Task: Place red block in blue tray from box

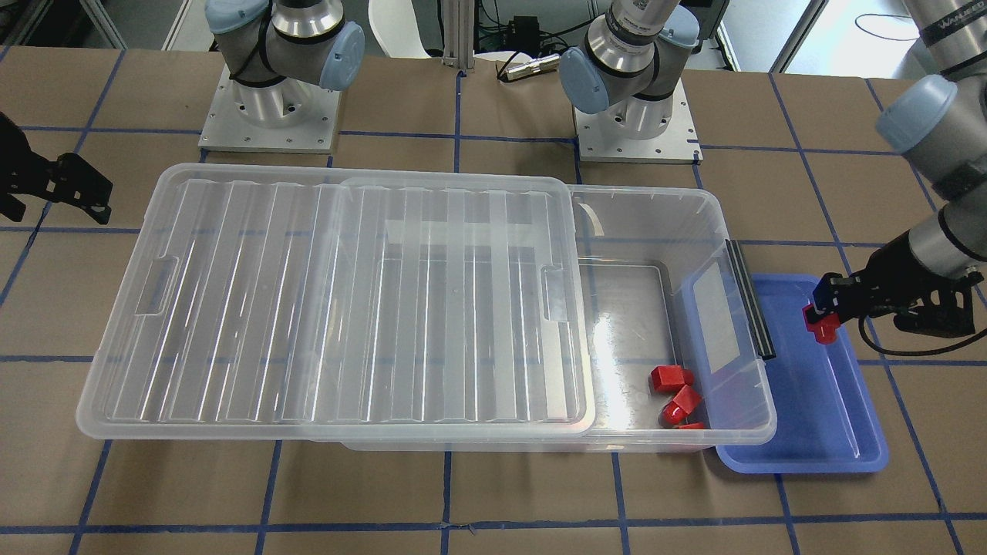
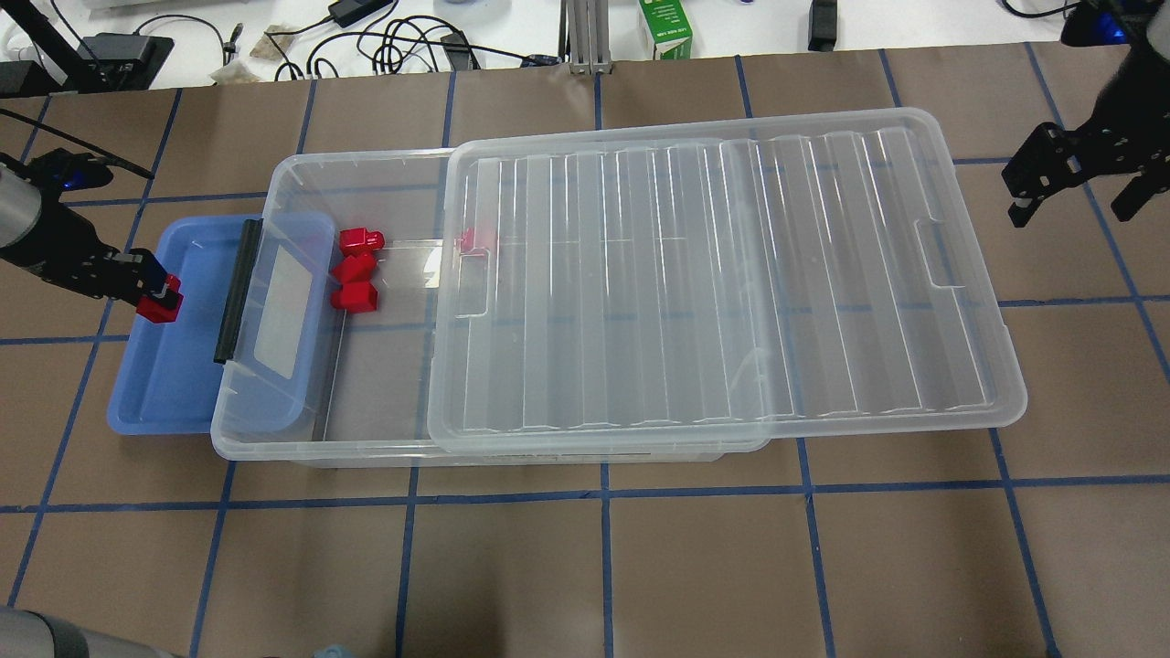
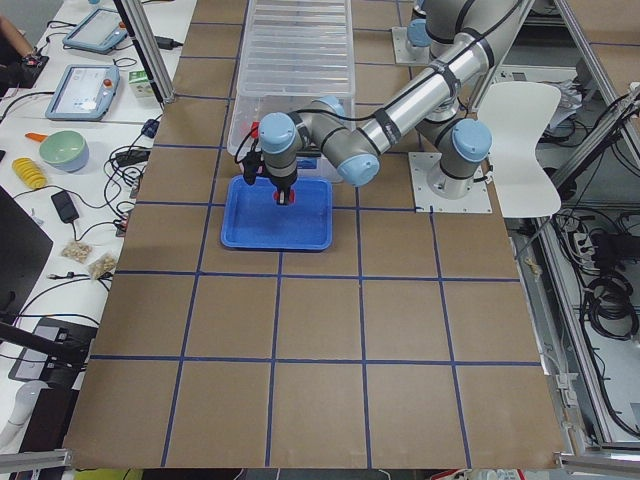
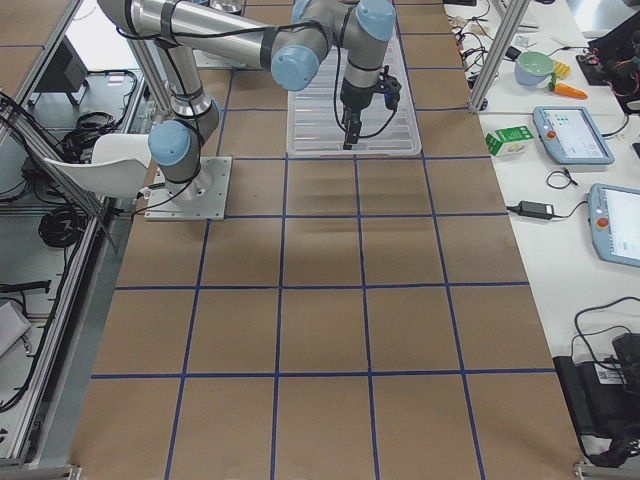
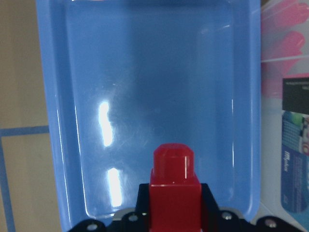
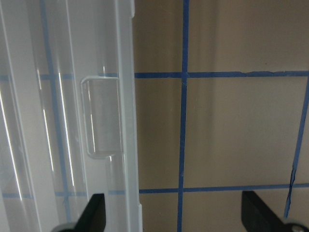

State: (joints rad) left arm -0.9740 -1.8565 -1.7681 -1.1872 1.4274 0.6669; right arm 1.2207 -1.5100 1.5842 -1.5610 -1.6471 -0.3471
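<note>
Near the counter's left edge, the blue tray (image 1: 817, 416) lies partly tucked under the box's (image 1: 655, 204) end, its covered end seen only through clear plastic. The lid (image 1: 339, 301), offset toward the right edge, blurs one of the spare blocks (image 2: 356, 270) inside. The left arm (image 1: 933, 247) reaches in low from the left edge, its jaws clamped on the red block (image 1: 820, 324) over the tray; the block is clear of the tray's floor. The right jaws hang apart beyond the lid's end.

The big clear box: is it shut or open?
Partly open. Its lid is slid aside, leaving the box uncovered at the end by the blue tray, with loose red blocks showing inside.
</note>
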